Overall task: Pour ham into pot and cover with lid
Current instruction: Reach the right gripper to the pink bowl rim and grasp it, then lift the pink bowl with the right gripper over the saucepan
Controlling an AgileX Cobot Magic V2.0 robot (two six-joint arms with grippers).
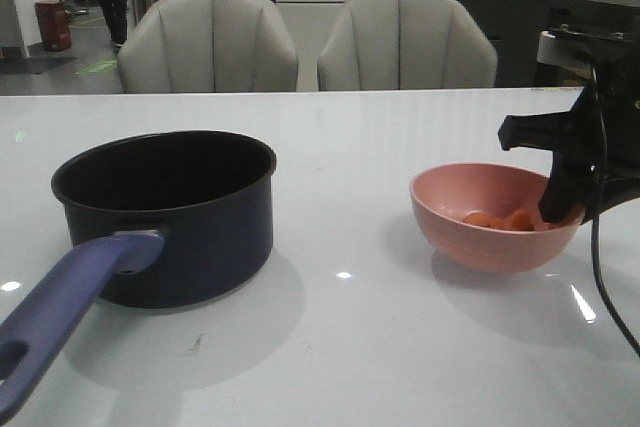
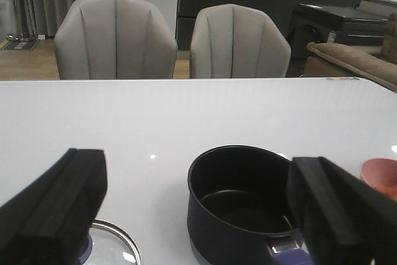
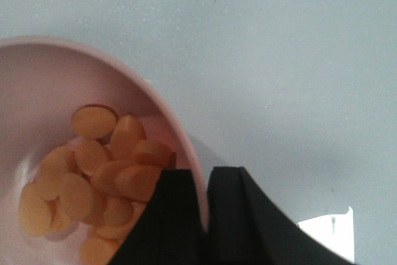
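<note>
The dark navy pot (image 1: pixel 165 212) stands empty at the left with its purplish-blue handle (image 1: pixel 60 312) pointing toward the front; it also shows in the left wrist view (image 2: pixel 242 203). The pink bowl (image 1: pixel 490 217) at the right holds several orange-pink ham slices (image 1: pixel 500 219), seen close in the right wrist view (image 3: pixel 93 172). My right gripper (image 3: pixel 205 181) is shut on the bowl's rim (image 3: pixel 186 147), one finger inside and one outside. My left gripper (image 2: pixel 198 215) is open and empty, near the pot. The glass lid (image 2: pixel 111 246) lies by its left finger, partly hidden.
Two grey chairs (image 1: pixel 210 42) stand behind the white table (image 1: pixel 350 347). The right arm's cable (image 1: pixel 600 277) hangs down beside the bowl.
</note>
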